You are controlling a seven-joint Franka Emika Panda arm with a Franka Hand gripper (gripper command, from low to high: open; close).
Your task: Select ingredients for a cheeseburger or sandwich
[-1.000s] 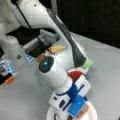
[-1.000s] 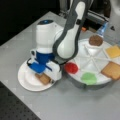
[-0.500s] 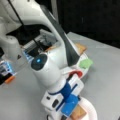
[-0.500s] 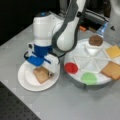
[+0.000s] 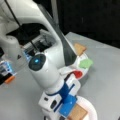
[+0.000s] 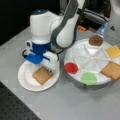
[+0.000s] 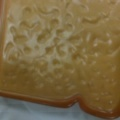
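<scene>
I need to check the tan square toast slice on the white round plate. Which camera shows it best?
A front view: the tan square toast slice lies whole on the white round plate. The wrist view shows only its surface; another front view shows a corner.

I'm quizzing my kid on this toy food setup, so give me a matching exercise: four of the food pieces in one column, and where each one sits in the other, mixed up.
Things:
1. toast slice
2. brown patty
3. red tomato disc
4. green lettuce

Places, in a front view:
A. sectioned tray, top compartment
B. white plate, under the pincer
C. tray's bottom compartment
D. tray's left compartment

Pairs: 1-B, 2-A, 3-D, 4-C
</scene>
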